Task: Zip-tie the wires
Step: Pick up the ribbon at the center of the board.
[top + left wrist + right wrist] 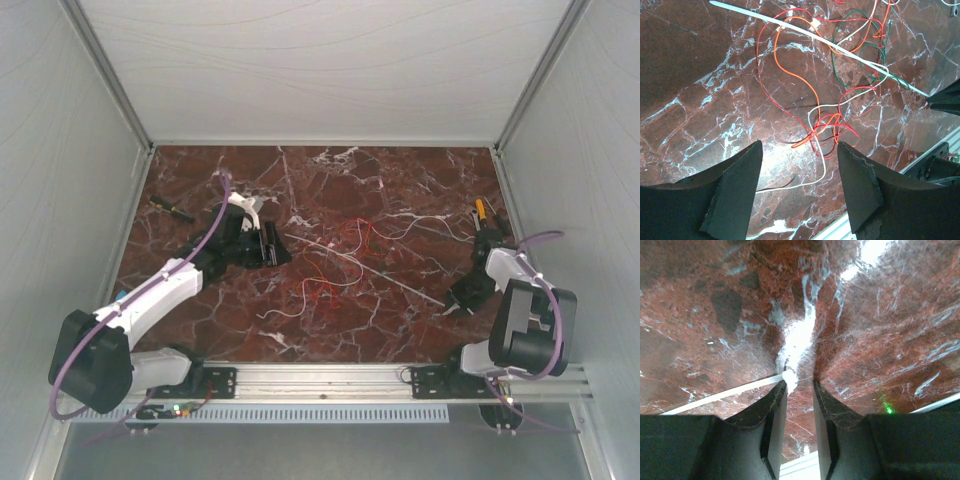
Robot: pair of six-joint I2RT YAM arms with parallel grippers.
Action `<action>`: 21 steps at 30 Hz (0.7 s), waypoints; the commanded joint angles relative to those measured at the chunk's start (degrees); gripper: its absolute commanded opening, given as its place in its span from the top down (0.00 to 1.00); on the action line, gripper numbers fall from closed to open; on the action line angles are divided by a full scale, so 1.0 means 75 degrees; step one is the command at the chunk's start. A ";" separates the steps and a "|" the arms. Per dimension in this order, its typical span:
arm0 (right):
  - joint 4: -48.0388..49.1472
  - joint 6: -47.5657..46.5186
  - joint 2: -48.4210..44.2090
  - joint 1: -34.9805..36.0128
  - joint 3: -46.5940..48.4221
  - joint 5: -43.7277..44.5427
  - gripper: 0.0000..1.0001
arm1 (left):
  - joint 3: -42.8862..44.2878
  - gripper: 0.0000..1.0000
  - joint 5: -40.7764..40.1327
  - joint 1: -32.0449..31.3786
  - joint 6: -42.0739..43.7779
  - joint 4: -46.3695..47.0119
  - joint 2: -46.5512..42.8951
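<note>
Stage: early, nothing is being bundled yet and the tie is not looped or threaded.
Wires (826, 124): lying loose near the middle of the table (200, 180). Red, orange, white and some green strands are curling over each other in a spread tangle, not gathered.
Zip tie (365, 268): lying flat and straight, running diagonally across the wire tangle. One end is pointing toward the left arm, the other reaching the right arm's fingers. Whether it is passing over or under each strand is unclear.
Left gripper (799, 150): hovering with jaws standing wide apart, gripping nothing, looking down at the red-orange knot, near the tie's far end.
Right gripper (800, 385): sitting low at the tabletop with jaws leaving only a narrow gap. The tie's tip is touching the left fingertip (782, 390) and does not look pinched between the pads.
Done: arms are positioned at either end of the tie, judging by layout.
Left: grasping the tie, gathering the strands, wrapping, feeding the tail through the head, cinching.
Risk: thin strands are likely slipping out while being wrapped.
</note>
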 commanded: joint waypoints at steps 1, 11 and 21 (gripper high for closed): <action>0.0349 -0.0127 0.0064 -0.0058 0.0091 -0.0040 0.76 | 0.0299 0.38 0.0142 -0.0027 0.0172 0.0234 -0.0160; 0.0055 -0.0307 0.0137 -0.0061 0.0651 -0.0086 0.76 | 0.0302 0.38 0.0122 -0.0030 0.0190 0.0185 -0.0201; 0.0203 -0.0310 0.0313 -0.0119 0.0394 0.0150 0.77 | 0.0326 0.38 0.0105 -0.0027 0.0203 0.0149 -0.0212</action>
